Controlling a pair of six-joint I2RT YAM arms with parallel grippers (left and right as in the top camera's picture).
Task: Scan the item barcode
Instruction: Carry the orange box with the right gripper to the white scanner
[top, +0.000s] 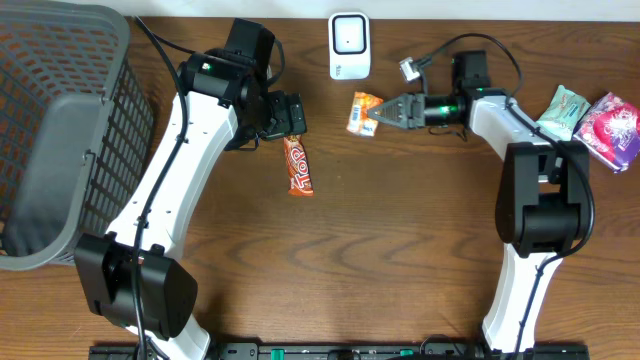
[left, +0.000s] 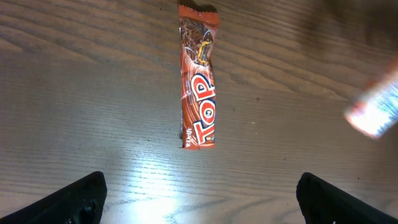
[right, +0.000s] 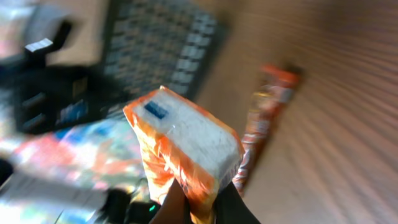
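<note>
Tabletop (top: 400, 250): basket (top: 118, 95), scanner (top: 349, 45), packets (top: 612, 130)

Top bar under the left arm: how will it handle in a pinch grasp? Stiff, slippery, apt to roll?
Likely fairly stiff: the Top bar lies straight and flat on the table. Its glossy wrapper is probably slippery, and the crimped ends may flex. With that flat profile it is unlikely to roll, and it is probably light.

Probably a mock shop checkout: wooden table (top: 400, 250), white scanner (top: 349, 45), grey shopping basket (top: 120, 110), wrapped snacks (top: 298, 166).
</note>
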